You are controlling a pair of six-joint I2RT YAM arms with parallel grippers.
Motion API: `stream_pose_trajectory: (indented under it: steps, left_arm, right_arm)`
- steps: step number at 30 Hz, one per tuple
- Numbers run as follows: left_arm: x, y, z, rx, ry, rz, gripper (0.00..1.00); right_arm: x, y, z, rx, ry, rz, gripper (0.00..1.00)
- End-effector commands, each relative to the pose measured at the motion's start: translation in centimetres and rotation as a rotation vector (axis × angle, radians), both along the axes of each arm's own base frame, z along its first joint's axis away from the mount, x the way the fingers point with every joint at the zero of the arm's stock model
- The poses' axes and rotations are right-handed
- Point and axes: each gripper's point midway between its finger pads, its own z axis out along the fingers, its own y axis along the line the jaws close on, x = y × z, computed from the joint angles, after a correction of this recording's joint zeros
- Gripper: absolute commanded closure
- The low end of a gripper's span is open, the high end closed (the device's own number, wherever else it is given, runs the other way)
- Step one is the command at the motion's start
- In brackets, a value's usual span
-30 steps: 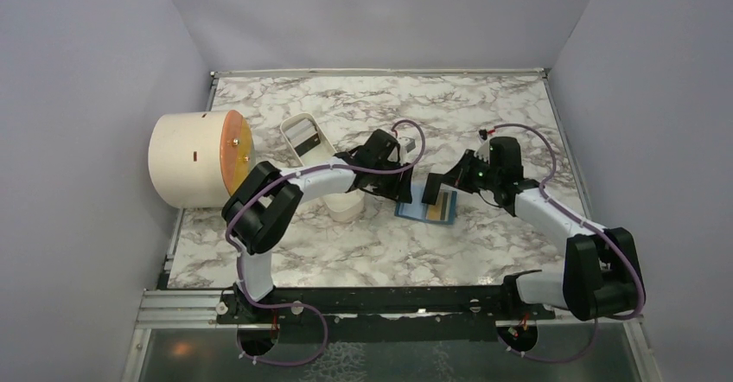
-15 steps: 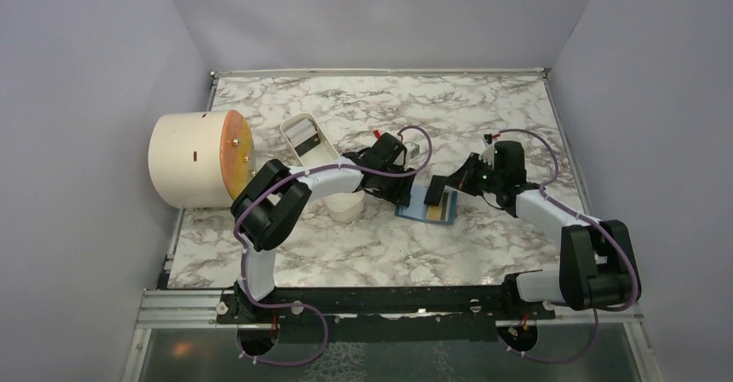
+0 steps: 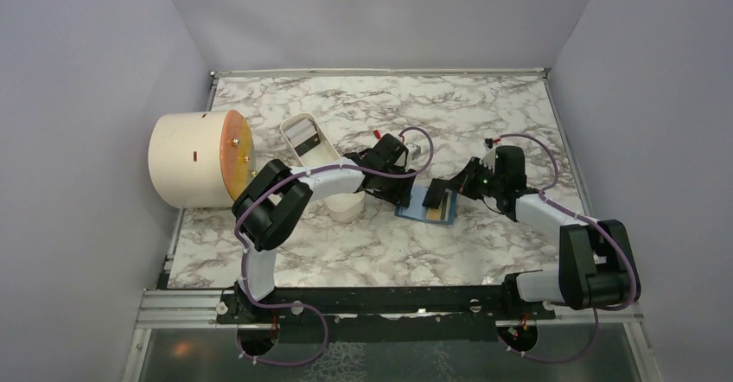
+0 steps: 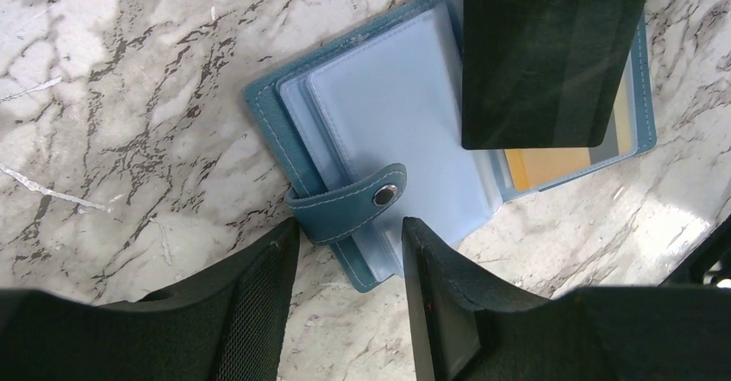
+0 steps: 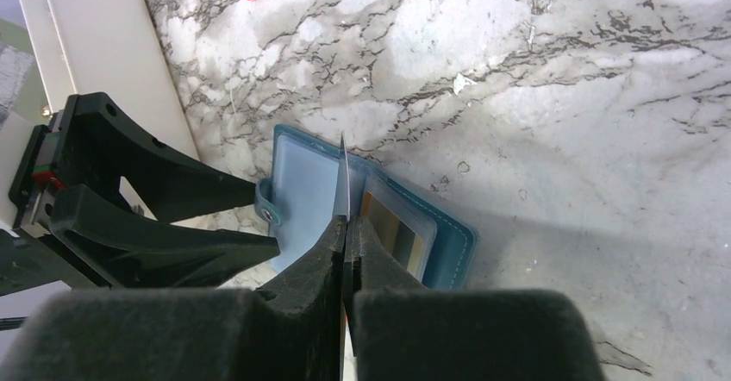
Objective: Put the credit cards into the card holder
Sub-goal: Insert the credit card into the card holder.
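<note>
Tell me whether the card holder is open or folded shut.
Open. The card holder lies spread flat, both panels showing, its snap strap unfastened, and a yellow-orange card visible in one pocket.

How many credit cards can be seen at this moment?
2. A dark grey card is pinched in the right end effector above the open card holder; a yellow-orange card sits in its pocket. Others may be hidden inside.

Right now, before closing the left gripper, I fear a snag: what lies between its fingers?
The snap strap of the card holder sits between the fingertips of the open left gripper, shown in the left wrist view.
</note>
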Motion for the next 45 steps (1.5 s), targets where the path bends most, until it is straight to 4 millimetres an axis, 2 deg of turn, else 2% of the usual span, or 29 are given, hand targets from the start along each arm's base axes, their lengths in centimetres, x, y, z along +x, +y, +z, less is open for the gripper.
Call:
stream_pose_trajectory:
  steps: [1,9,21,34,45]
  left_arm:
    - [-0.3,0.1,-0.5,0.023,0.003,-0.002,0.52]
    - [-0.6,0.4,-0.6,0.023,0.014,0.004,0.58]
    - [-1.0,0.6,-0.8,0.025,0.024,0.006,0.59]
    - [-1.2,0.4,-0.8,0.013,0.038,0.002,0.59]
    - [-2.6,-1.0,-0.7,-0.075,0.099,-0.004,0.59]
  right_arm:
    - [-0.1,-0.1,-0.2,0.007,-0.023,0.009,0.99]
    - [-0.1,-0.5,-0.2,-0.01,-0.036,-0.008,0.99]
    - [-0.1,-1.1,-0.1,-0.036,-0.051,-0.016,0.99]
    - [-0.5,-1.1,-1.3,-0.036,-0.035,-0.018,0.99]
    - [-1.7,-0.5,-2.5,0.004,-0.023,0.013,0.99]
